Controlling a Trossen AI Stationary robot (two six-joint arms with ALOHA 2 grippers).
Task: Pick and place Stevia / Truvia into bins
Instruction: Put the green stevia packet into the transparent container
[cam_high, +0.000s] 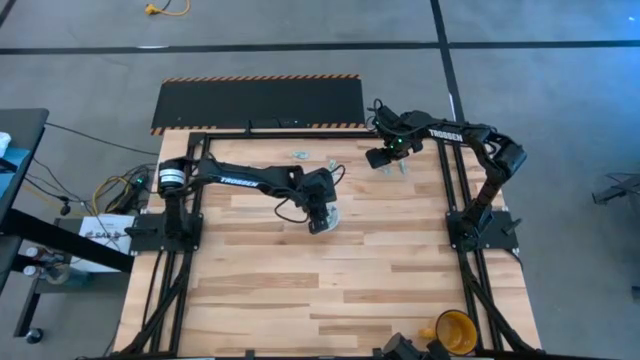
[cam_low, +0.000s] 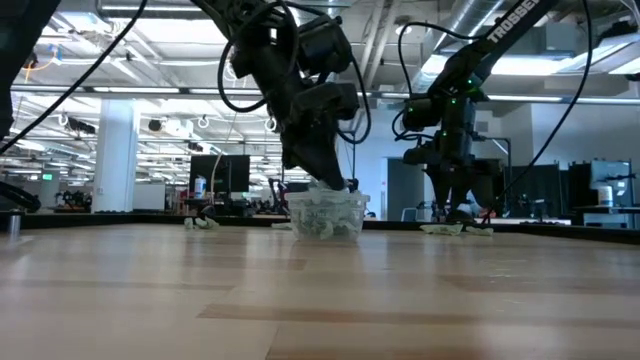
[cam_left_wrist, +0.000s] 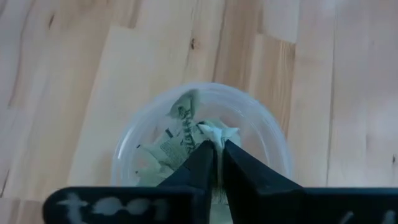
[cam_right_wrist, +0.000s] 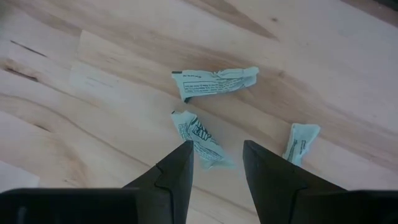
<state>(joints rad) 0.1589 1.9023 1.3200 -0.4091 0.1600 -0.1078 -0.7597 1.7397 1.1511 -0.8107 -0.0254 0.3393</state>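
The left tool (cam_left_wrist: 214, 152) hangs directly over the clear plastic cup (cam_left_wrist: 261, 124), its fingers nearly together and pinching a pale green sachet (cam_left_wrist: 217, 134) just above the sachets piled inside the cup; the cup stands near the middle of the wooden bench (cam_high: 300, 290); the right tool (cam_right_wrist: 217, 155) hovers well away from the cup toward the bench's far edge, fingers apart and holding nothing, over three loose sachets (cam_right_wrist: 214, 83) lying on the wood; a yellow-orange mug (cam_high: 456, 330) sits far from the cup.

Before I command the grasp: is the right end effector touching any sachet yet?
Apart. The right wrist view shows the right end effector open above the table, its fingers clear of the nearest sachet.
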